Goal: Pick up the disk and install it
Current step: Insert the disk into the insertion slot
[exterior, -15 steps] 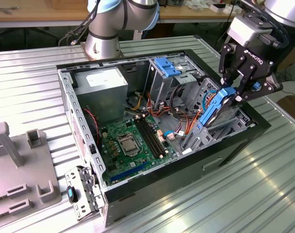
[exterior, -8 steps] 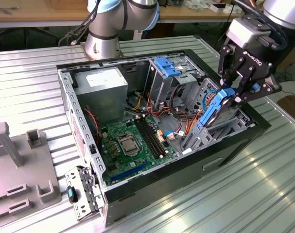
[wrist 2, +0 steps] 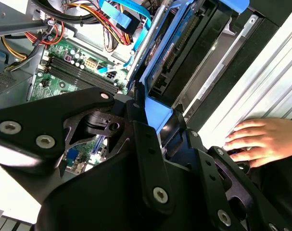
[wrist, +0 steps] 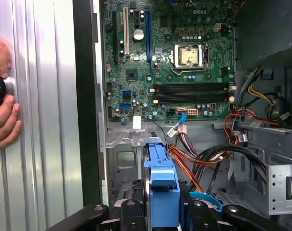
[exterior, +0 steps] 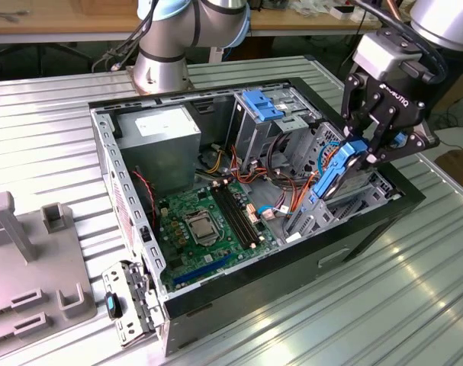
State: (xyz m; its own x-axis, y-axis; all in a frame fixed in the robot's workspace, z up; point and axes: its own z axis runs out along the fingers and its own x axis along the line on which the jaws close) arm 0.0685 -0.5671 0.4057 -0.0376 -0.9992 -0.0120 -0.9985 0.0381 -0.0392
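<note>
The disk point(exterior: 334, 177), a grey drive in bright blue carrier rails, stands on edge and tilted over the drive bay point(exterior: 353, 200) at the exterior view's right end of the open computer case point(exterior: 239, 286). Its lower end reaches down among the bay's metal walls. My gripper point(exterior: 361, 152) is shut on the disk's upper blue end. In the first wrist view the blue rail point(wrist: 160, 180) runs out from between my black fingers point(wrist: 194, 214) toward the motherboard. In the second wrist view the disk point(wrist 2: 184, 45) stretches away from the gripper point(wrist 2: 158, 122) along the case's edge.
Inside the case lie a green motherboard point(exterior: 208, 221), a grey power-supply box point(exterior: 159, 145), a silver drive cage with a fixed blue bracket point(exterior: 262, 103) and bundled cables point(wrist: 203, 159). A person's hand point(wrist 2: 261, 139) rests on the ribbed table beside the case. A grey fixture point(exterior: 33, 259) sits at the exterior view's left.
</note>
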